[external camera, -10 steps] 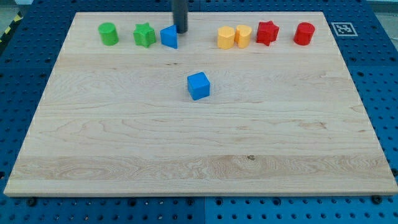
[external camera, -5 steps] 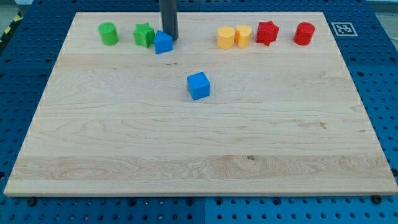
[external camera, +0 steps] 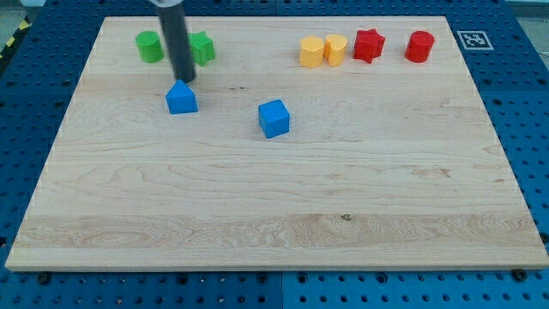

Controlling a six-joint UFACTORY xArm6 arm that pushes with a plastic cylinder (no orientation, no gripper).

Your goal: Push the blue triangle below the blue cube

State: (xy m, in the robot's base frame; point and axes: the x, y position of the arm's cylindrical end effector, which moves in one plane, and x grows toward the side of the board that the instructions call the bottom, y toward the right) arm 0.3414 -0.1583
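Observation:
The blue triangle (external camera: 181, 99) lies on the wooden board (external camera: 274, 189), left of the middle and toward the view's top. The blue cube (external camera: 274, 118) sits to its right, slightly lower in the view, about a hundred pixels away. My tip (external camera: 184, 81) is at the triangle's top edge, touching or almost touching it. The dark rod rises from there toward the view's top and partly hides the green star.
Along the view's top edge stand a green cylinder (external camera: 149, 46), a green star (external camera: 202, 47), two yellow blocks (external camera: 312, 51) (external camera: 335, 49), a red star (external camera: 369, 45) and a red cylinder (external camera: 419, 46). A marker tag (external camera: 473, 39) is at the top right corner.
My tip has moved left and down the view, pushing the blue triangle out of the top row to a spot left of the blue cube. The other blocks have not moved.

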